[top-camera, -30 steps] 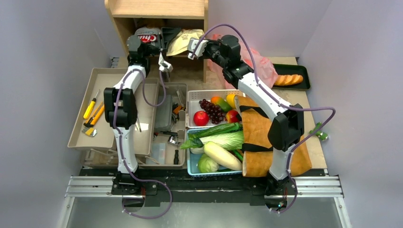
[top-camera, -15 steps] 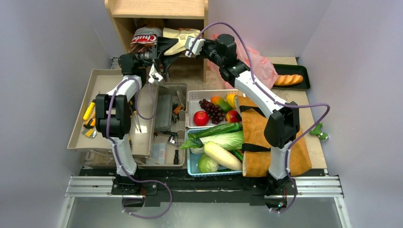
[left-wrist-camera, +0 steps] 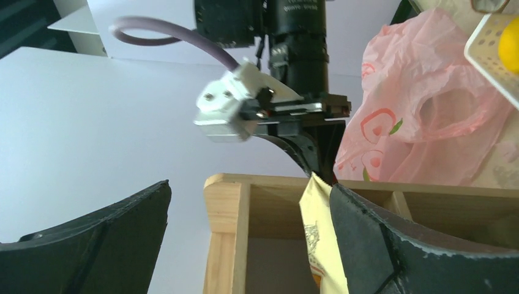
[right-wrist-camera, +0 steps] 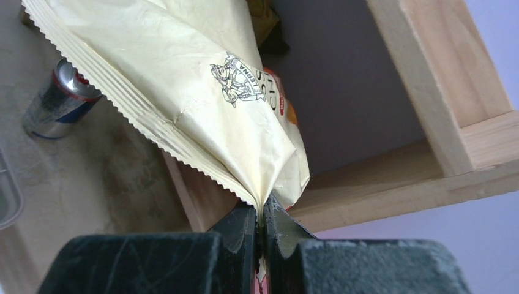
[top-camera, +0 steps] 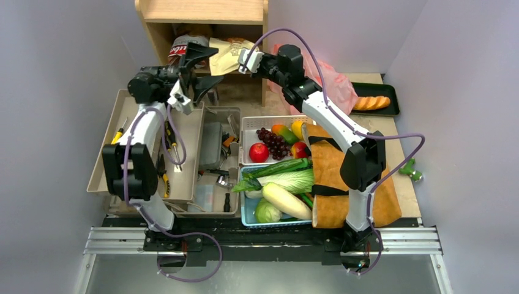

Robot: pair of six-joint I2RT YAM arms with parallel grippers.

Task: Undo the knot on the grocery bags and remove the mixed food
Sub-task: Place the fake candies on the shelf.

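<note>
Pale lavender-grey walls (top-camera: 61,61) close in the scene at 9, 12 and 3 o'clock, plain and smooth. A light wooden shelf (top-camera: 202,11) stands against the back wall at 12 o'clock, its open compartment in shadow. A tan counter (top-camera: 411,193) fills the middle, with a bare edge showing at 3 o'clock. At 6 o'clock a silver metal rail (top-camera: 263,240) runs across the near edge, above a dull grey surface (top-camera: 263,278). The light is soft and even, and shadows are faint.

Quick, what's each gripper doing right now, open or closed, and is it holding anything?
Left gripper: open wide, holding nothing.
Right gripper: closed, pinching the corner of the tan snack bag.
</note>
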